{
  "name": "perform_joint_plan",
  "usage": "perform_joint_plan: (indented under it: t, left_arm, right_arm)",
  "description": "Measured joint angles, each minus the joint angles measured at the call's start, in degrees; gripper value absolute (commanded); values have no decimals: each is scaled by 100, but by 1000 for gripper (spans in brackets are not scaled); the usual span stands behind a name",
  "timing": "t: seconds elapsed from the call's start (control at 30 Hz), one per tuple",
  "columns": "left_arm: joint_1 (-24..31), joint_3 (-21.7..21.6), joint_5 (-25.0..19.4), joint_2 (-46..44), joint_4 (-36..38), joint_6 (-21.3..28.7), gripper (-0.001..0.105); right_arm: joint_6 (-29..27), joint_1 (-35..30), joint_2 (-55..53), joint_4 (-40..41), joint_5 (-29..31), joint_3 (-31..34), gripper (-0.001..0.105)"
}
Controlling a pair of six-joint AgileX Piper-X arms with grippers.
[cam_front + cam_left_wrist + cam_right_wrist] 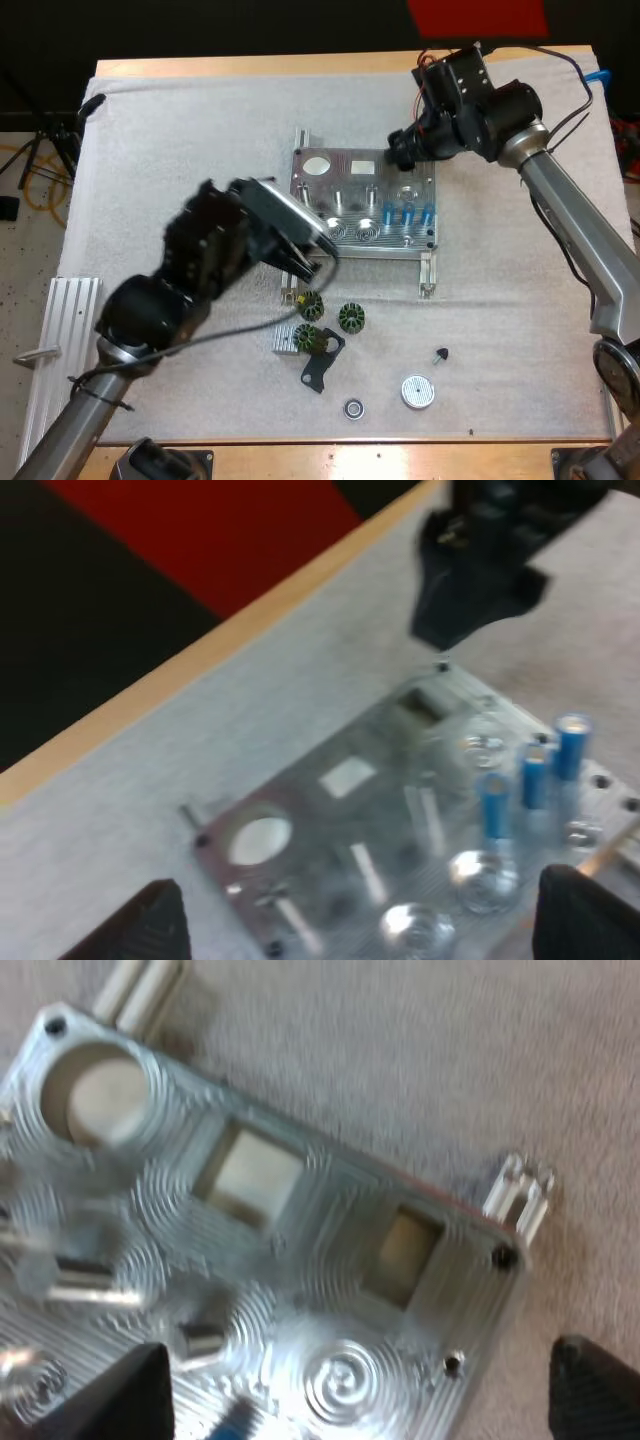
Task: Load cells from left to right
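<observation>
My left gripper [300, 262], nearest the camera, is hanging over the 7 o'clock corner of the metal fixture [365, 205]. Its fingers [150, 920] are standing apart and gripping nothing. My right gripper [398, 152] is hovering at the fixture's 1 o'clock corner, its jaws likewise spread and empty.

Three blue cells [408, 212] are standing upright in a row near the fixture's 4 o'clock edge. The round recesses [360, 232] to their left are looking empty.

The step in hand is probably drawing back from the fixture, leaving the cells in place. To pick up a cell well, a gripper should be coming straight down over one cell, straddling it clear of its neighbours. It should be closing on the upper body and lifting vertically so nothing is binding. The small dark parts [350, 318] are lying on the mat at 6 o'clock, the nearest right beside the fixture.
</observation>
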Motion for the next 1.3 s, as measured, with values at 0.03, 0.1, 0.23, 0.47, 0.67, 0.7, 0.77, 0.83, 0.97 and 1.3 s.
perform_joint_plan:
  t: [0.03,0.1,0.23,0.47,0.67,0.7,0.77,0.83,0.97,1.3]
  left_arm:
    - [106,0,20,16,-5,10,69]
    - [448,0,152,62,-40,152,69]
    - [913,0,352,184,-37,215,69]
    - [1525,0,378,326,-37,258,69]
    - [1687,0,378,326,-37,274,69]
    - [1687,0,378,326,-37,282,69]
    - [1687,0,378,326,-25,297,69]
    - [1699,0,378,326,-23,297,69]
    - [1982,0,360,326,-6,305,69]
    - [2360,-171,344,-200,419,323,69]
  right_arm:
    - [42,0,-11,-60,-3,0,74]
    - [197,-17,-47,-296,58,0,74]
    - [351,-33,-175,-742,564,0,74]
    - [353,-305,-692,-1134,728,22,74]
    - [353,-704,-1361,-1496,739,745,74]
    - [353,-791,-1523,-1558,754,918,74]
    - [353,-905,-1753,-1599,765,1226,74]
    - [353,-1002,-2015,-1678,762,1525,74]
    - [250,-1356,-2599,-1870,762,2039,74]
    - [-33,-2526,-3746,-1852,472,2819,74]
